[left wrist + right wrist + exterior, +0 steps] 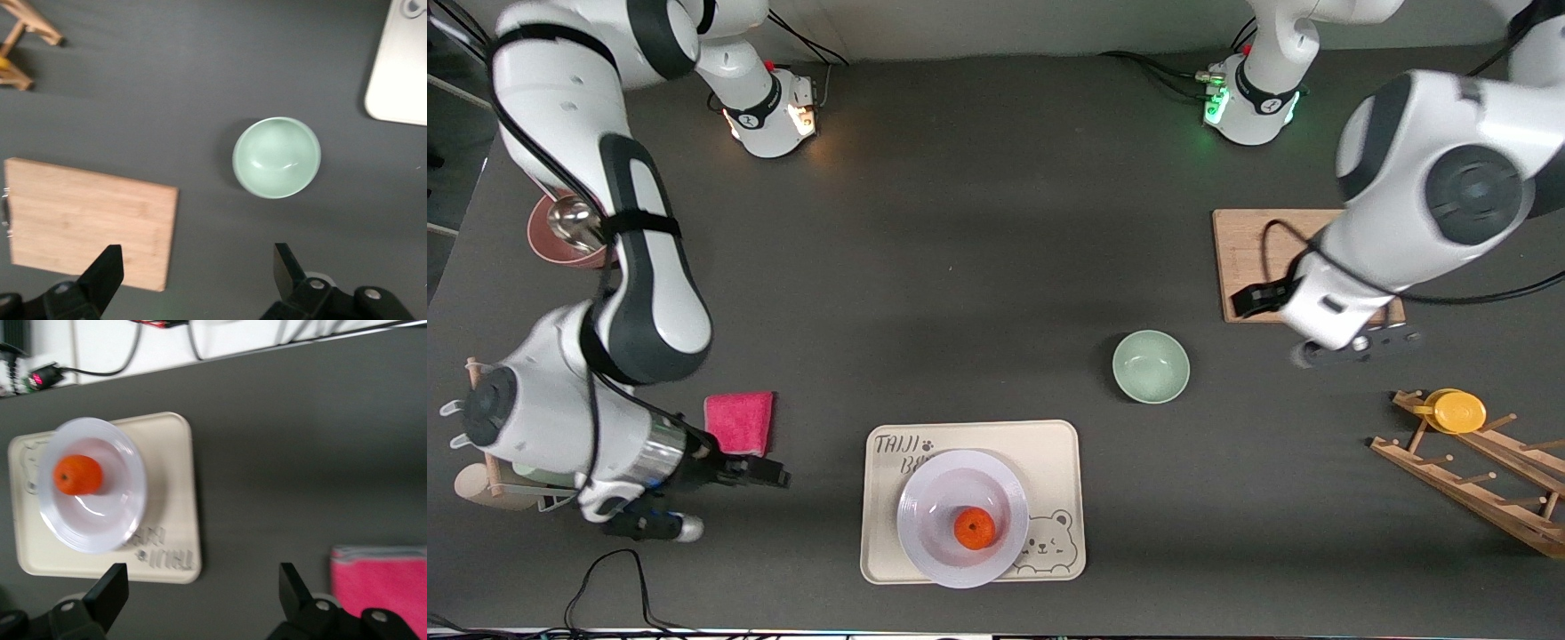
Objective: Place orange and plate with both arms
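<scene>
The orange lies in the pale-lavender plate, which sits on a cream bear tray near the front camera. Both show in the right wrist view, the orange inside the plate. My right gripper is open and empty, in the air toward the right arm's end of the table, apart from the tray; its open jaws show in its wrist view. My left gripper is open and empty, over the table by the cutting board's corner.
A mint-green bowl stands between tray and wooden cutting board. A wooden rack with a yellow cup is at the left arm's end. A pink cloth and a pink bowl are at the right arm's end.
</scene>
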